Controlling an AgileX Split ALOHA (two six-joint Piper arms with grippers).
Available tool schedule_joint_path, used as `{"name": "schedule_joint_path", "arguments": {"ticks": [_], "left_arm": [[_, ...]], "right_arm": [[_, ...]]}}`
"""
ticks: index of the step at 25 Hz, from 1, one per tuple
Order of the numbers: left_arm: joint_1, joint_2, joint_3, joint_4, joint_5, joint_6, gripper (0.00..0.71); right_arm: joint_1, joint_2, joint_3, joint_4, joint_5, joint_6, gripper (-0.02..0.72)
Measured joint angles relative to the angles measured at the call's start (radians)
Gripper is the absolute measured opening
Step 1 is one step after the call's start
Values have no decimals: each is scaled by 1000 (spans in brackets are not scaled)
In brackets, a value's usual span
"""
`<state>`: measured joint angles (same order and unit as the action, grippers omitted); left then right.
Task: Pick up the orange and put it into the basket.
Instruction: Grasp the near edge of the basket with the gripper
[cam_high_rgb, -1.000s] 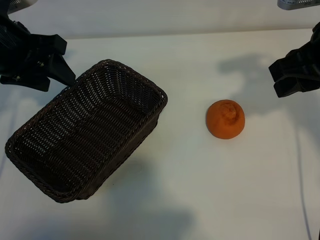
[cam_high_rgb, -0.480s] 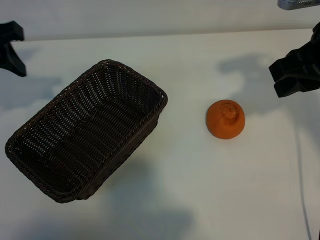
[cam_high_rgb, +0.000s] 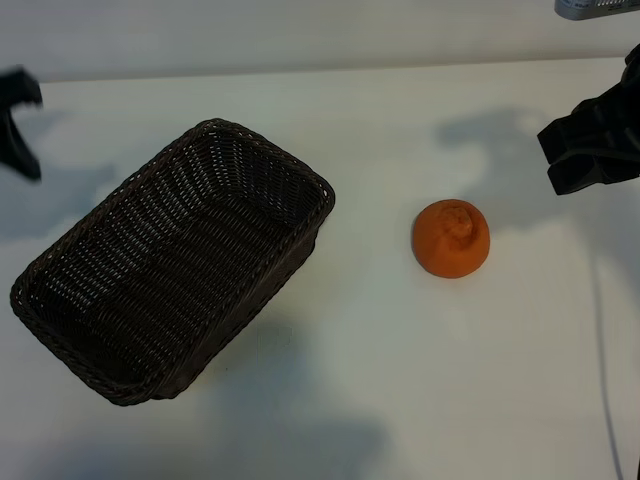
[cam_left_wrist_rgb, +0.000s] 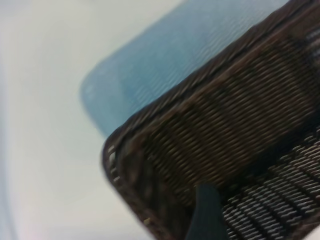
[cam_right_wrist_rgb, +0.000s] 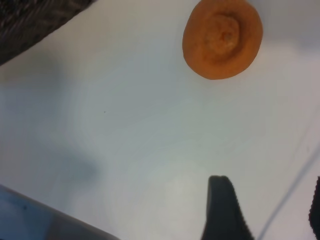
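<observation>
The orange (cam_high_rgb: 451, 238) rests alone on the white table, right of centre, puckered stem end up; the right wrist view shows the orange (cam_right_wrist_rgb: 222, 39) too. The dark brown woven basket (cam_high_rgb: 175, 255) lies diagonally at the left, with nothing inside. My right gripper (cam_high_rgb: 590, 150) hovers at the right edge, behind and to the right of the orange, open with nothing between its fingers (cam_right_wrist_rgb: 224, 207). My left gripper (cam_high_rgb: 18, 125) is at the far left edge, clear of the basket, open and holding nothing. One of its fingers (cam_left_wrist_rgb: 206, 212) shows against the basket's wall (cam_left_wrist_rgb: 235, 130).
The white table (cam_high_rgb: 400, 380) stretches in front of the orange and the basket. A thin shadow (cam_high_rgb: 603, 380) runs along the table near the right edge. A pale wall borders the table at the back.
My left gripper has pulled away from the basket's back-left rim, out to the view's left edge. The right gripper, orange and basket have not moved.
</observation>
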<state>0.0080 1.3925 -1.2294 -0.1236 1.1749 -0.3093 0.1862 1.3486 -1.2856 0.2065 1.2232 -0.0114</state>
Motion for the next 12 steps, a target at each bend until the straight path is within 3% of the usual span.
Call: {"name": "schedule_joint_path", "arguments": {"ticks": [5, 12], "left_arm": [[0, 1, 138, 53, 0, -1, 566], [0, 1, 166, 72, -6, -1, 566]], "right_arm": [[0, 0, 0, 0, 0, 0, 418], [0, 0, 0, 0, -1, 0, 418]]}}
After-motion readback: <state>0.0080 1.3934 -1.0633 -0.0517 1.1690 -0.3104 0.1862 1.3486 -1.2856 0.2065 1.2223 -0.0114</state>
